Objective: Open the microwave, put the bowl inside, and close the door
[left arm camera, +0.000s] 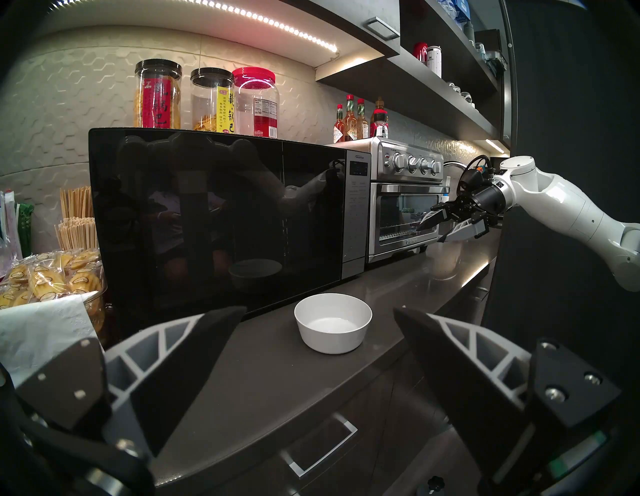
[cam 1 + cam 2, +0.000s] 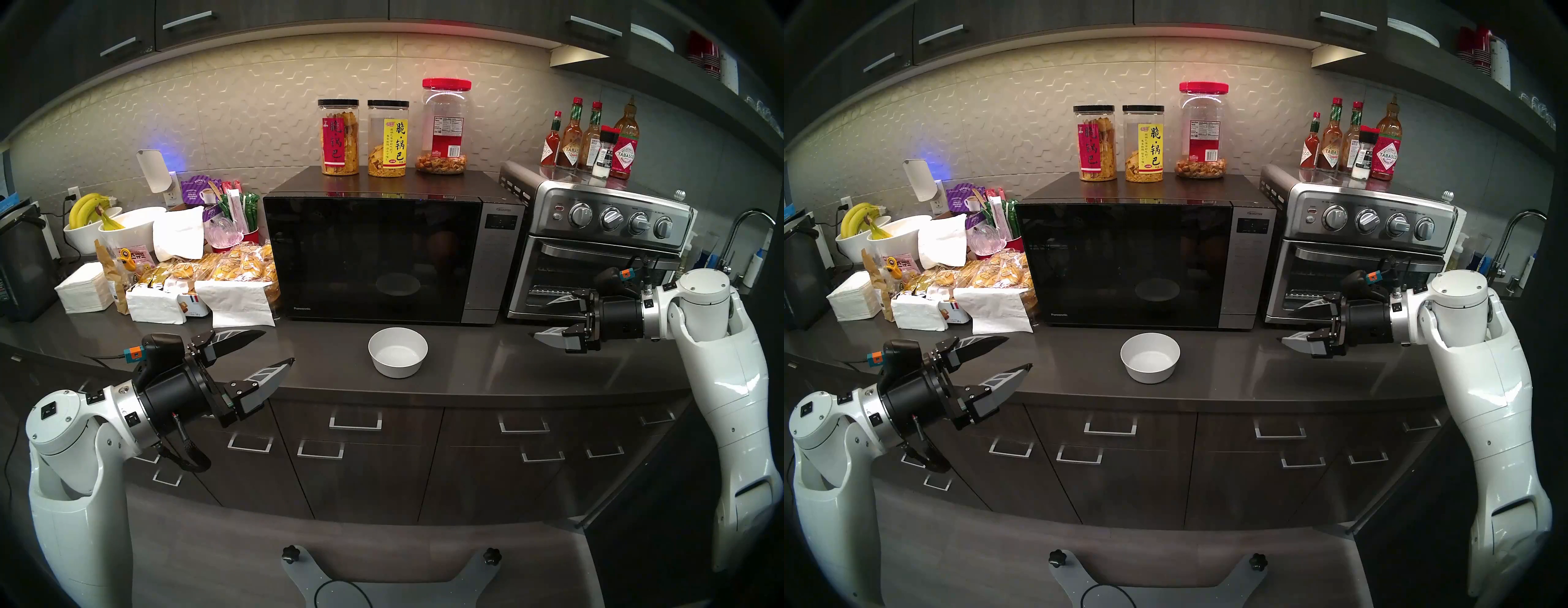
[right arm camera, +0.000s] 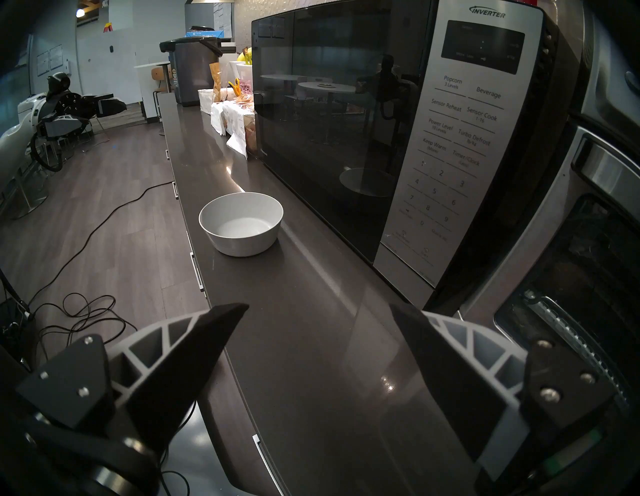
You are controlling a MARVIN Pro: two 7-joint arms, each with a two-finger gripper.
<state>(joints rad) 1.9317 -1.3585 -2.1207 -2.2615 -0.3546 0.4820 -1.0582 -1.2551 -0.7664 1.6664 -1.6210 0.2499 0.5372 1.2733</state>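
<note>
Bowl on countertop before closed microwave

The bowl [image 2: 398, 352] stands clear before the microwave [image 2: 392, 259], door [image 2: 369, 259] shut; toaster oven [image 2: 594, 259] beside it. Left gripper [image 2: 278, 346] and right gripper [image 2: 539, 319], both spread and empty, flank the bowl, well apart.

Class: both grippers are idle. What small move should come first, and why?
Probably bring the right gripper to the black microwave's glossy glass door, near the silver control strip. The door is shut, the small white bowl sits on the counter in front, and both the right and left gripper are open, empty.
</note>
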